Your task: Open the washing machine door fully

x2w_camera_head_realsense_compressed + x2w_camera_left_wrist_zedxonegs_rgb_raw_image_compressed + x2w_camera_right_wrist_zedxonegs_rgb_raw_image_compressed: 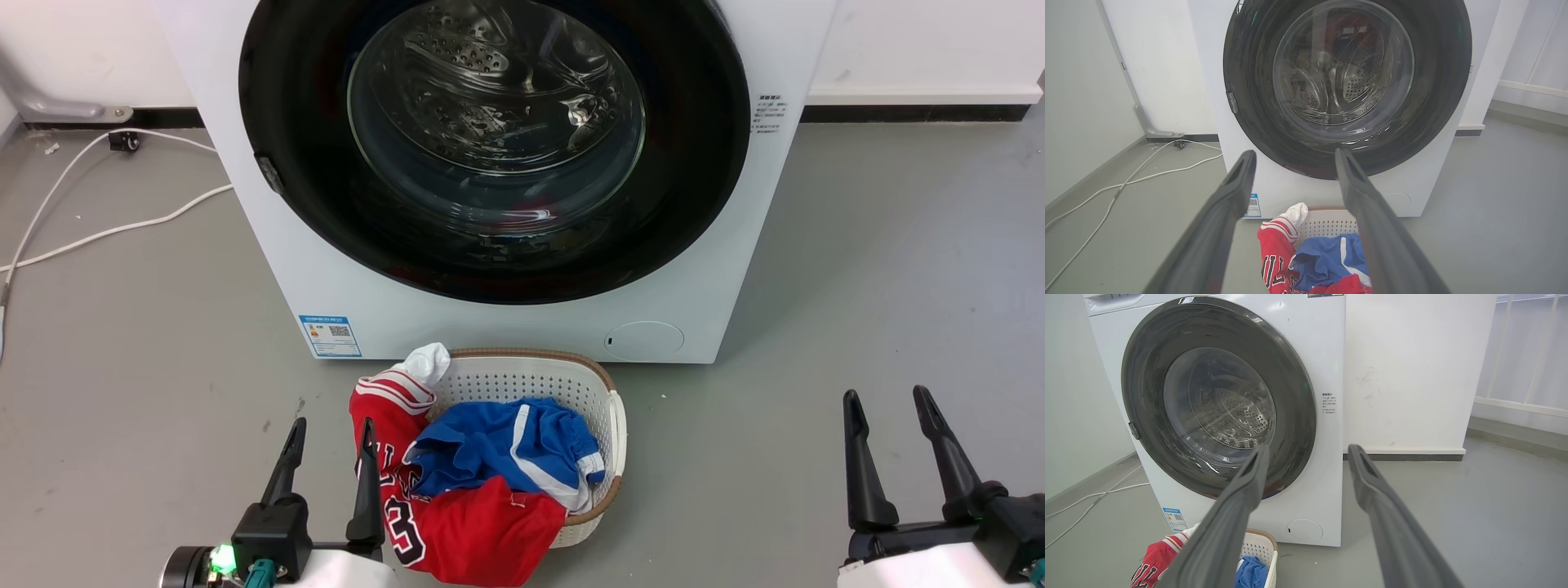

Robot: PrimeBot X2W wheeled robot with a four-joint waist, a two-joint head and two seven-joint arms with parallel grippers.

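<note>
- Status: I judge the task not yet begun. The washing machine door (494, 147) sits shut and flush against the front of the washing machine (522, 327). No gap shows at its rim in the head view or in either wrist view.
- Left gripper (333, 423): the fingers are spread apart and hold nothing. It sits low at the near left, well apart from the machine, just beside the laundry basket (539, 380).
- Right gripper (886, 394): the fingers are likewise spread and empty. It is at the near right over bare floor, well apart from the machine.
- Remaining: the whole job — reach the door, release it, swing it out to its full travel. A small grey catch (269, 173) sits on the door's left rim, and I take it for the grip point, which would put the hinge on the right. I cannot confirm the hinge side.
- Obstruction: the basket stands on the floor just in front of the machine's base, with a red jersey (473, 531) draped over its near-left rim and blue shorts (506, 445) inside. It sits below the door, so I expect the swing to clear it — the arm's approach may not.
- Surface: a smooth grey floor (857, 286), lightly scuffed. A white cable (106, 233) trails across it left of the machine.
- Room: white walls with a dark skirting behind, and the machine stands against the back wall.
</note>
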